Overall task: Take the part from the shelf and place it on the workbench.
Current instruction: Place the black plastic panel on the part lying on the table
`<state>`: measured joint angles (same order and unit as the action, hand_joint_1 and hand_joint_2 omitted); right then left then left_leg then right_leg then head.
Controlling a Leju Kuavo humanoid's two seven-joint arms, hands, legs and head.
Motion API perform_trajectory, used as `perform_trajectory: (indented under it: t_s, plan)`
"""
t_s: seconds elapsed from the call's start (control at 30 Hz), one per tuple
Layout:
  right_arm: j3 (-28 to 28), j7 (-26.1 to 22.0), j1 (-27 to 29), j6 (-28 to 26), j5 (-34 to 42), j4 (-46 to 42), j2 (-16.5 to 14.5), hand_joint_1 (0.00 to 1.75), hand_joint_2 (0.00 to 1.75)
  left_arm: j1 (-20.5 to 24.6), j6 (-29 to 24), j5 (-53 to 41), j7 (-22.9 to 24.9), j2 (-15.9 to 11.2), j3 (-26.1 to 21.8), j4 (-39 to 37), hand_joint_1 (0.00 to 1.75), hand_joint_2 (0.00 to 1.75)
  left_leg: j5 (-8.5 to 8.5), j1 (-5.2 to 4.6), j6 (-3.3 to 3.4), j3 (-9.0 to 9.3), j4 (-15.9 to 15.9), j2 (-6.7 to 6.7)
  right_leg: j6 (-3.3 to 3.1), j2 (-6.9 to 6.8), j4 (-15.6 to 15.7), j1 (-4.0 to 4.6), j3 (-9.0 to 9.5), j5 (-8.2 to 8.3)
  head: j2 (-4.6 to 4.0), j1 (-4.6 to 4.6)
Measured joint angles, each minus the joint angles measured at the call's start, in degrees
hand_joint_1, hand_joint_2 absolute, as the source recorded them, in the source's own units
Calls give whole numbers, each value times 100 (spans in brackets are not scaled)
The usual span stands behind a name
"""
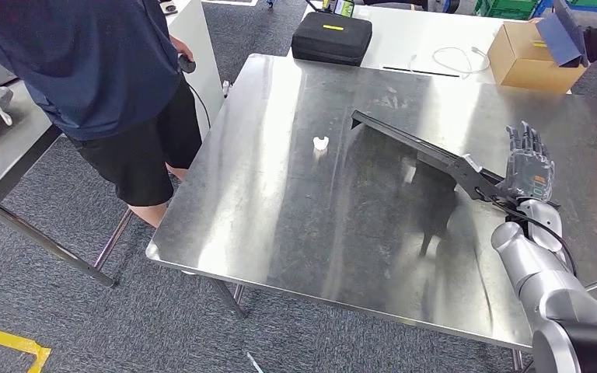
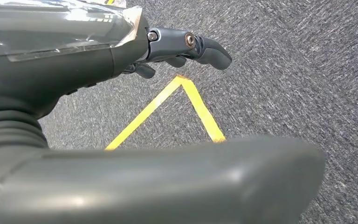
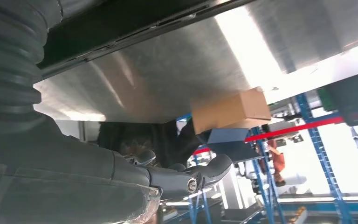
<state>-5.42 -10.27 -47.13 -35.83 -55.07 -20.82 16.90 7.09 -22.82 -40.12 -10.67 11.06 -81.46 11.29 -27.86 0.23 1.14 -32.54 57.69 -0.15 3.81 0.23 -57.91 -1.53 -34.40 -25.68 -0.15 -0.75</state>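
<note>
One black part (image 1: 416,148), near end held up over workbench (image 1: 295,217) at spread right hand (image 1: 527,165); left hand (image 2: 186,46) over carpet, grip unclear.

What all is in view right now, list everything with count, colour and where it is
workbench: one, shiny steel, centre of head view
long part: one, black, one end held up over the workbench at the right hand
small piece: one, white, on the workbench left of the long part
case: one, black with yellow label, on the white table behind
cardboard box: one, brown, far right on the white table
cable: one, white, beside the box
floor tape: yellow, angled lines on grey carpet
person: one, dark blue shirt, black shorts, left of the workbench
right hand: grey, over the workbench's right side
left hand: grey, above the carpet
</note>
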Motion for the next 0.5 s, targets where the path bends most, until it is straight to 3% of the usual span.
perform_trajectory:
  t_s: [0.23,0.5]
  plan:
    - [-18,-334,17,125,-87,-130,-208,0,175,0,-21,6,74,0,-2,-3,0,0,0,-1,0,7,0,1,0,0,0,-1,9,0,0,1]
    - [-432,-281,25,1024,-383,-953,-486,0,175,-1,-22,78,130,-1,-42,-3,0,0,2,0,-1,22,0,0,0,1,0,0,22,0,0,1]
